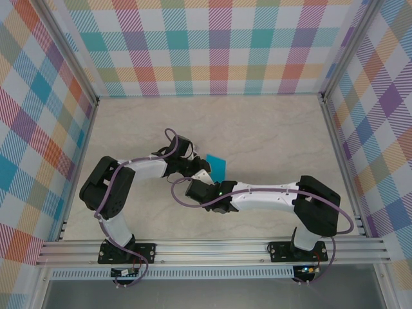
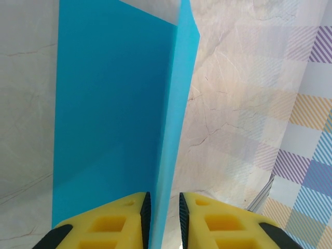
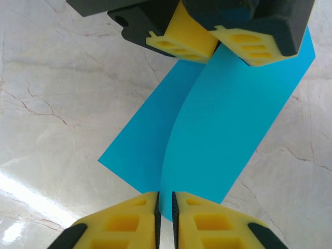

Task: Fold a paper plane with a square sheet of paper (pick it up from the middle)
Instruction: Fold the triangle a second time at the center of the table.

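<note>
Here's the square sheet of paper (image 3: 218, 129), teal-blue, bent along a centre crease and sitting between the two arms over the middle of the tabletop (image 3: 57, 88). Whether its lower flap brushes the marble-look surface, I can't tell.

The left fingers (image 2: 111, 228) are slightly apart around one end, not gripping it. The yellow pads are drawn narrow with the fold running straight up between them. One broad flap spreads to the side and the other shows almost edge-on.

At the opposite end the right fingers (image 3: 122, 225) are nearly together, and the sheet's edge sits in the thin gap between them. That's a pinch, by the look of it.

My read is that this is the first lengthwise fold, with the centre line being set and no nose corners turned in. The near flap bows in a soft curve, so the halves aren't lying flush.

The next move calls for both ends to stay in line so the flaps meet edge to edge. Then the crease needs pressing flat against the tabletop. A pull that's uneven could skew the fold or buckle paper this thin.

Round it all stand the pastel plaid walls (image 1: 219, 45). There's no brand, label or lettering I can read anywhere.
</note>
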{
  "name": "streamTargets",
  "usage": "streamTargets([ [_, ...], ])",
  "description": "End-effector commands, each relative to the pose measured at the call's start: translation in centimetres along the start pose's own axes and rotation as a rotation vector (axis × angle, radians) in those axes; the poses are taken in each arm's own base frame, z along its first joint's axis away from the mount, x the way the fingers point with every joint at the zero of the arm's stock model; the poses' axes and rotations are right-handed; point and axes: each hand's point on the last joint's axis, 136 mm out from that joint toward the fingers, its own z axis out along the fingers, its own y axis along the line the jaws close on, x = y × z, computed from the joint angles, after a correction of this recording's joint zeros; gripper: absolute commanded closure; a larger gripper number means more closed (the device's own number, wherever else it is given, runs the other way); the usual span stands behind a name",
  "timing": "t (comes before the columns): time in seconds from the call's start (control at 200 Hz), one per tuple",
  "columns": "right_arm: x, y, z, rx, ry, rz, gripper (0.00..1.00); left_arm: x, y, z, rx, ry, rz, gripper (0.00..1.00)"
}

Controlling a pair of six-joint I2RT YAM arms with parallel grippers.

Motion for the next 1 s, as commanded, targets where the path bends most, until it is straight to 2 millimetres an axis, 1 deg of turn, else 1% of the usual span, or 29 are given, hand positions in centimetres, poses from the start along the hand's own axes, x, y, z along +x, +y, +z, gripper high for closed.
streamTargets([
  [0.0, 0.3, 0.1, -0.3, -0.014, -0.002, 0.001, 0.87, 0.0, -0.6, -1.2, -0.011, -0.026, 0.024, 0.74],
  [0.08, 0.4, 0.1, -0.2, -0.023, 0.002, 0.007, 0.89, -0.2, -0.3, -1.9, -0.041, -0.056, 0.026, 0.73],
  [0.135, 0.6, 0.0, -0.1, -0.036, 0.007, 0.016, 0.90, -0.4, 0.1, -2.3, -0.071, -0.077, 0.027, 0.68],
  [0.18, 0.5, -0.1, -0.1, -0.055, 0.004, 0.033, 0.91, -0.5, 0.4, -2.7, -0.099, -0.094, 0.028, 0.67],
  [0.265, 0.6, 0.3, 0.0, -0.167, 0.013, 0.072, 0.91, -0.8, 1.3, -3.7, -0.162, -0.137, 0.023, 0.66],
  [0.37, 0.2, 0.6, -0.5, -0.312, 0.005, 0.124, 0.91, -1.2, 2.2, -5.0, -0.231, -0.202, 0.015, 0.63],
  [0.525, -0.4, -0.4, -1.0, -0.471, 0.011, 0.209, 0.91, -1.2, 2.5, -6.3, -0.259, -0.242, 0.015, 0.62],
  [0.67, -0.6, -1.4, -1.2, -0.562, 0.017, 0.248, 0.89, -0.7, 2.4, -6.6, -0.248, -0.238, 0.020, 0.61],
  [0.78, -0.5, -1.9, -0.9, -0.607, 0.035, 0.268, 0.88, -0.3, 2.0, -6.6, -0.220, -0.227, 0.029, 0.61],
  [0.995, -0.3, -4.0, 0.5, -0.598, 0.060, 0.329, 0.87, 0.6, 1.1, -6.1, -0.186, -0.186, 0.060, 0.61],
])
